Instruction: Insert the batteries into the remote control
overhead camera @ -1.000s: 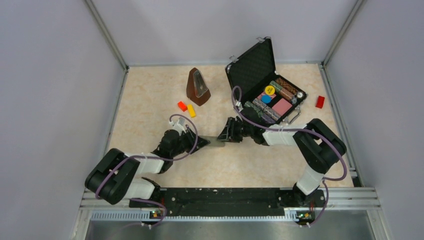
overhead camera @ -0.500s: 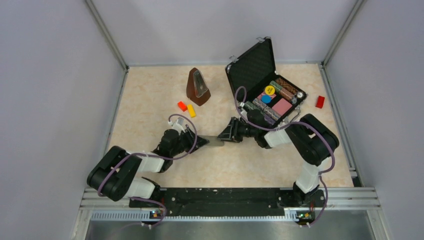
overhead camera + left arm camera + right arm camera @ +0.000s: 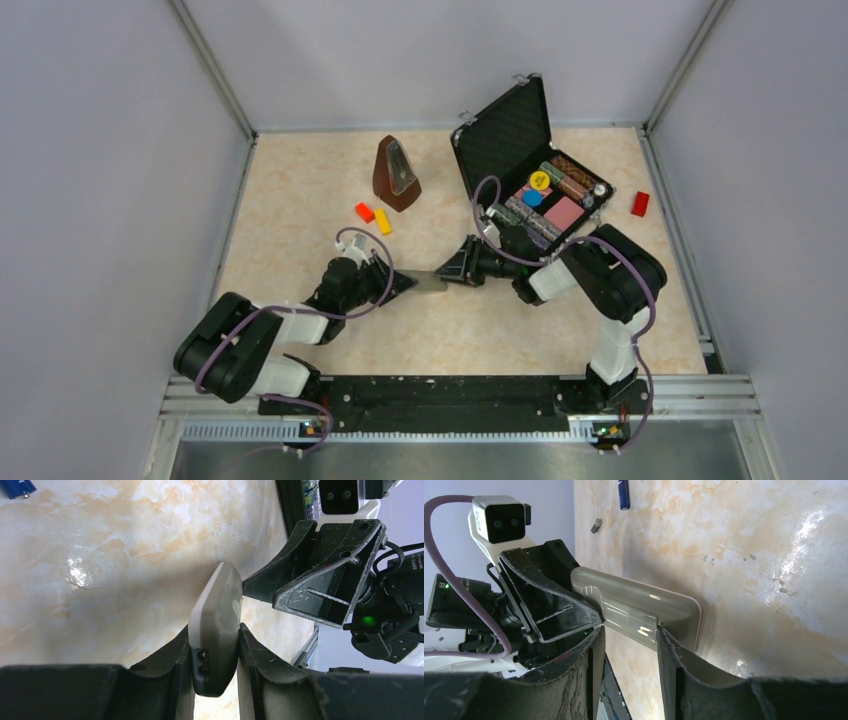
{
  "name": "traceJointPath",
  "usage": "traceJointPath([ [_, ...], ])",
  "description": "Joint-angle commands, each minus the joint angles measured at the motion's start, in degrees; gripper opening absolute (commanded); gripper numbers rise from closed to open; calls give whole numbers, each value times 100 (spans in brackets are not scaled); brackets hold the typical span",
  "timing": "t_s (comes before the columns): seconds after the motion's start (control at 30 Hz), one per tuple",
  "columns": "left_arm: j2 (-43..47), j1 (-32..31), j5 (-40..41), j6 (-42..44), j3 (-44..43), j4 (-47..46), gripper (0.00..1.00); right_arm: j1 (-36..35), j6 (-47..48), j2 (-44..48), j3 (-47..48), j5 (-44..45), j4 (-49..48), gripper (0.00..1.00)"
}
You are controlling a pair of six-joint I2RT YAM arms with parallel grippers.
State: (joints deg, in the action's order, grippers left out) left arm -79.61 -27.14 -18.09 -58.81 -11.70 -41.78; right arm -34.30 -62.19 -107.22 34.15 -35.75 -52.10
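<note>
The picture's top-left edge cuts off the small bluish-purple cylindrical battery [image 3: 15,488]; both tools hide the slim white remote's ends [image 3: 430,282] overhead.

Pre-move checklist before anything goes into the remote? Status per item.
1. Left gripper clamped on remote control: ok.
2. Right gripper fingers at the remote's battery cover: ok; firm grip: cannot tell.
3. Battery compartment open: not ok; a ribbed cover panel appears to sit on the grey back.
4. Batteries located: blue battery and a small dark cylinder lie on the table, neither in hand: not ok.
5. Battery polarity: cannot tell.
</note>
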Motion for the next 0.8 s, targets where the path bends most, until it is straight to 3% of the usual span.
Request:
traceJointPath([
  [0.0, -251, -239, 26, 684, -53, 1523, 0, -454, -688, 199, 227, -805, -1362, 41],
  [0.37, -151, -235, 171, 737, -66, 1892, 0, -453, -1380, 482, 338, -717, -2074, 43],
  [0.77, 84, -240, 130, 863, -160, 2343, 0, -253, -648, 1191, 215, -322, -701, 43],
])
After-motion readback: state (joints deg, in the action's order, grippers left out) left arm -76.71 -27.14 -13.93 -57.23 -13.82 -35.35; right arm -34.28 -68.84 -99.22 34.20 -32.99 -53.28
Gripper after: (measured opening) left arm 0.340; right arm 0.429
